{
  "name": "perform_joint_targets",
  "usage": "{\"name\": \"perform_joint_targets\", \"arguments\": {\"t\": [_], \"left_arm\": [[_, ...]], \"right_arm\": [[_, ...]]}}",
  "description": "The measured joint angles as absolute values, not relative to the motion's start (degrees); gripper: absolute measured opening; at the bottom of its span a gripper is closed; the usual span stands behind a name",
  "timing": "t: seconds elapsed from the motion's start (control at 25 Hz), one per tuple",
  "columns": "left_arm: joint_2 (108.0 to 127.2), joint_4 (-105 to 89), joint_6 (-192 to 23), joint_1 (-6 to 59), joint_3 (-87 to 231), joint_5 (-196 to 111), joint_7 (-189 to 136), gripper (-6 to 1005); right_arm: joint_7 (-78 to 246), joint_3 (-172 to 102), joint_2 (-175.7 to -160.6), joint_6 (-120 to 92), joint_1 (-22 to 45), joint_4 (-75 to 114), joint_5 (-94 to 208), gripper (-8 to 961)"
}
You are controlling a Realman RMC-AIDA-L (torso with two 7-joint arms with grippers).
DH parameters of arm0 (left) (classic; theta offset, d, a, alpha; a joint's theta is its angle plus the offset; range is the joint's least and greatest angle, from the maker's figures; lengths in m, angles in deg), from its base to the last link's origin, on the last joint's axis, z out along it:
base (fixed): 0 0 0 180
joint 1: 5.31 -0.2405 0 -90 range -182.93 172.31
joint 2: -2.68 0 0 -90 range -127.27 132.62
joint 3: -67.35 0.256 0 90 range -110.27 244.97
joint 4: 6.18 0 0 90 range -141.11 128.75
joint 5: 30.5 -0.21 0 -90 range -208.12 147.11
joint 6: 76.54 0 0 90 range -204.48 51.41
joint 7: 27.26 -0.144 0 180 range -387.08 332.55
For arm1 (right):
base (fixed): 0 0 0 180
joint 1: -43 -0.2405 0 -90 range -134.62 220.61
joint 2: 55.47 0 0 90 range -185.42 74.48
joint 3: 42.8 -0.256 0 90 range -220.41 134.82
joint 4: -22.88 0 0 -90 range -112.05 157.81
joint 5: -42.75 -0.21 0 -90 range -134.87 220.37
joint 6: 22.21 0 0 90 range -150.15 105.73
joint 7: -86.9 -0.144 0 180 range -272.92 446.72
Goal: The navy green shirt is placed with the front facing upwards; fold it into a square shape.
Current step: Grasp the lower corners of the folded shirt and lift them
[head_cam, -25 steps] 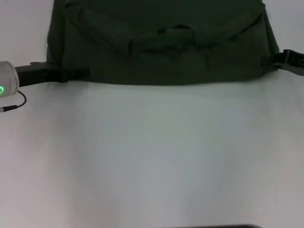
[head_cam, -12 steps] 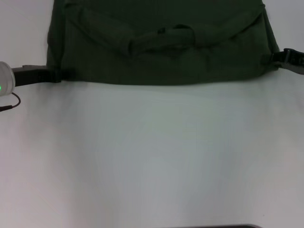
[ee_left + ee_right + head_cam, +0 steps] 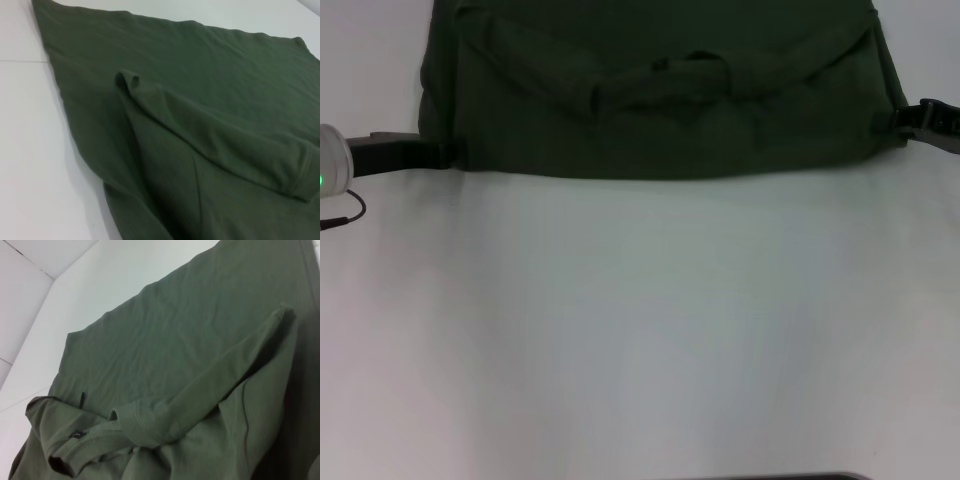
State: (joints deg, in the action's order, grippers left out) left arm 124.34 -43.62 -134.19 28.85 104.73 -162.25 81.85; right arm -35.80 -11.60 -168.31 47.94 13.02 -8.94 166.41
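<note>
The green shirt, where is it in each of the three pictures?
Head view: the navy green shirt lies across the top, far side of the white table.
Left wrist view: it fills most of the picture.
Right wrist view: it fills most of the picture.
Shared landmark: the folded-in sleeves.

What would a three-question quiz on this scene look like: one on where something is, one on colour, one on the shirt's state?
1. Where is the shirt on the table?
A. far edge
B. near edge
C. hanging off the side

2. What colour is the shirt?
A. red
B. dark green
C. white

3. How do the sleeves lie?
A. spread outward
B. folded in over the body
C. cut off

Answers: 1 A, it fills the top of the head view, between the left gripper and the right gripper. 2 B, every view shows dark green. 3 B, both sleeves slant toward the middle.
</note>
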Motion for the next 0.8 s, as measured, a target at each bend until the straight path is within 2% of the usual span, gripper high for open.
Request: {"name": "perform_joint_targets", "arguments": {"t": [0.24,0.8], "left_arm": [[124.13,-43.4,-134.2,29.1,104.4,-162.5,81.9,27],[122.09,-48.1,-151.9,24.5,95.9,-163.2,78.8,27]], "right_arm": [[-35.8,-11.6,-168.32,47.9,13.0,-8.9,166.4,49],[-28.2,-11.8,-168.54,54.3,16.4,-8.8,161.7,50]]}}
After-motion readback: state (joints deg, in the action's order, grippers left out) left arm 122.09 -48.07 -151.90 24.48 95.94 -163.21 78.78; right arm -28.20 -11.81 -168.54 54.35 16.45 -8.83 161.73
